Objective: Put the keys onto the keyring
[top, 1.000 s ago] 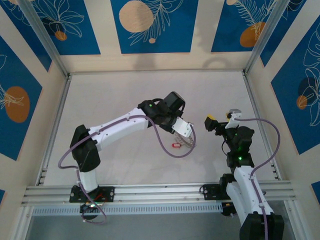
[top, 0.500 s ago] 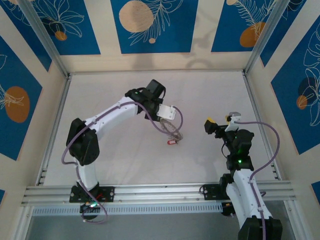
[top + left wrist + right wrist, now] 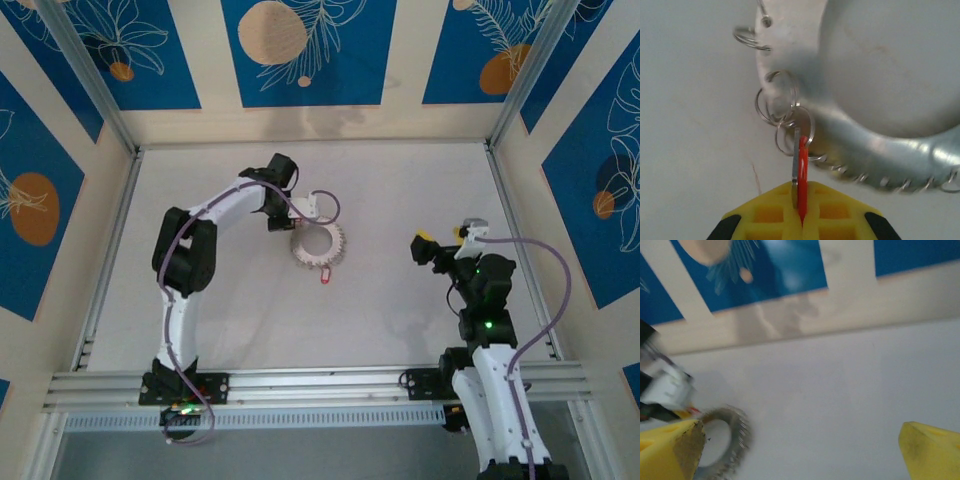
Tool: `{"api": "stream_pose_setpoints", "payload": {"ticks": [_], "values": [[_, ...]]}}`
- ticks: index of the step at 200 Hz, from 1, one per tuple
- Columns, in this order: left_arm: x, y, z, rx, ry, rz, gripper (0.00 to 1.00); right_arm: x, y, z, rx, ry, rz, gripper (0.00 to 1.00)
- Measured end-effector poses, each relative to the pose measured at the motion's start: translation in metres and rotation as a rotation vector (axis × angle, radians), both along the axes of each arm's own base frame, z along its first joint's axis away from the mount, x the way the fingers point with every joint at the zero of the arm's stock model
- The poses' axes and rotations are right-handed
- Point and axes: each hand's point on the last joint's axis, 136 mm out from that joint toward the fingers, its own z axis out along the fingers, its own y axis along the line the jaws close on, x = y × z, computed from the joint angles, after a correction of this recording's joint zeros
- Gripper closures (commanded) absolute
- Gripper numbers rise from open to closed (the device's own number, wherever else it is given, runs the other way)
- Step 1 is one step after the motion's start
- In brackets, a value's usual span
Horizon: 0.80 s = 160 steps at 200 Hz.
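Grey-white table (image 3: pixel 400 300) lies under both arms. At its right side the right gripper (image 3: pixel 443 243) hovers well apart from the work, yellow fingers (image 3: pixel 670 450) spread wide with nothing between them. The left gripper (image 3: pixel 801 195) is clamped on a red-headed key (image 3: pixel 802 157), held edge-on. The keyring (image 3: pixel 318 245), silvery and ridged, is mid-table just beyond those fingertips. Small wire split rings (image 3: pixel 790 120) on its rim touch the key's tip; another red key (image 3: pixel 324 272) shows at its near edge

A pale table (image 3: pixel 865 380) lies under the right gripper (image 3: pixel 801 436). Ahead of it stands a cream wall (image 3: pixel 920 295) with blue leaf-patterned panels (image 3: pixel 780 270); behind, a silvery rail (image 3: pixel 320 382).
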Motion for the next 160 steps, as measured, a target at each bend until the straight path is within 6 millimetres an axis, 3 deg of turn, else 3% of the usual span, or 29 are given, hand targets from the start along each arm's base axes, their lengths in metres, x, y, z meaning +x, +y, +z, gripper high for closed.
{"api": "stream_pose_setpoints", "payload": {"ticks": [19,39,104,160], "values": [[0.008,0.005,-0.004,-0.012,-0.007,0.041,0.93,-0.012,0.007,0.055,-0.002,-0.111,0.022,0.01],[0.015,0.008,-0.003,-0.018,-0.027,0.062,0.92,-0.017,0.009,0.078,0.002,-0.157,0.028,0.01],[0.037,0.032,-0.032,0.027,-0.019,0.132,0.85,-0.011,0.011,0.042,0.024,-0.024,0.039,0.01],[0.058,0.045,-0.022,-0.006,-0.066,0.207,0.74,-0.011,0.020,0.018,0.024,0.075,0.081,0.01]]}}
